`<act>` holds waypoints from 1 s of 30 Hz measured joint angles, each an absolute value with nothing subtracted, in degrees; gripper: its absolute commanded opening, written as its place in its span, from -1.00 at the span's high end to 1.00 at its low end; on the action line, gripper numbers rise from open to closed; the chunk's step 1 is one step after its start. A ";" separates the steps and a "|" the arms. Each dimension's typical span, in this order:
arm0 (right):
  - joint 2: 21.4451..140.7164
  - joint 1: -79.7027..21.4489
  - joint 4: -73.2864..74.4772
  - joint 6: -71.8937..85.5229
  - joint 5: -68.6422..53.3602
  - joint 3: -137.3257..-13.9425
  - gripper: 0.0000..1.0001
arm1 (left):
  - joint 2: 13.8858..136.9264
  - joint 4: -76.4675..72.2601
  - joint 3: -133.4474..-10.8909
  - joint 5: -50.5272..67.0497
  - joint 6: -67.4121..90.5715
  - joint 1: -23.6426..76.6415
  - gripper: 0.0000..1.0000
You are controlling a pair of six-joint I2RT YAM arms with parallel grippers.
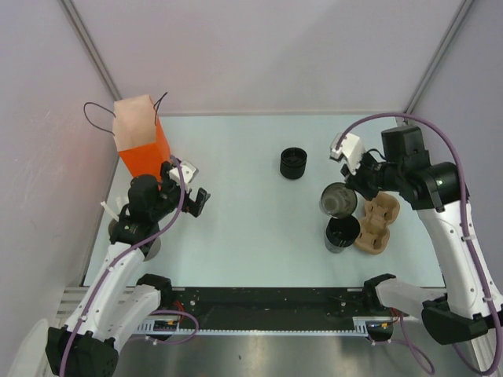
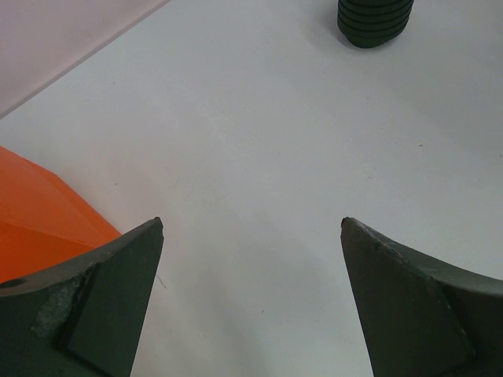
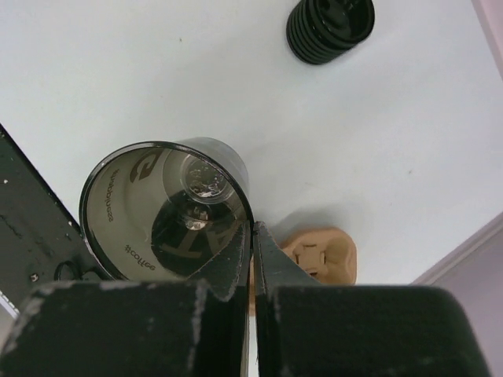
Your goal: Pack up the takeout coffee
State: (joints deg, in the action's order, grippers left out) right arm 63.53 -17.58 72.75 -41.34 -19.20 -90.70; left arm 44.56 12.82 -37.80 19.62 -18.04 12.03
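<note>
Black-fingered right gripper (image 3: 253, 229) pinches the rim of an open cup (image 3: 134, 212); left gripper (image 2: 251, 224) spread wide near the orange bag (image 2: 39, 212); stack of black lids upper centre on the bench (image 1: 236, 236)

The small black thing is a stack of nested round black lids with a sunken top. It stands upright on the pale table (image 1: 236, 228), just right of centre in the upper half of the top view. The left wrist view clips it at the top edge, showing ribbed sides. The right wrist view shows it at upper right.
</note>
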 measured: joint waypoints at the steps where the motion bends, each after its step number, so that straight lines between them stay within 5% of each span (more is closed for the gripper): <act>1: 64.29 -18.90 72.20 -40.64 -18.74 -90.94 1.00 | 44.56 12.73 -37.78 19.59 -18.02 12.05 -0.99; 12: 83.15 -31.05 59.66 -33.17 -12.86 -94.67 1.00 | 44.56 11.90 -37.39 17.96 -18.02 11.92 -1.00; 30: 103.46 -34.70 38.63 -19.97 -19.18 -98.91 1.00 | 44.53 11.62 -37.23 16.69 -18.04 11.81 -1.00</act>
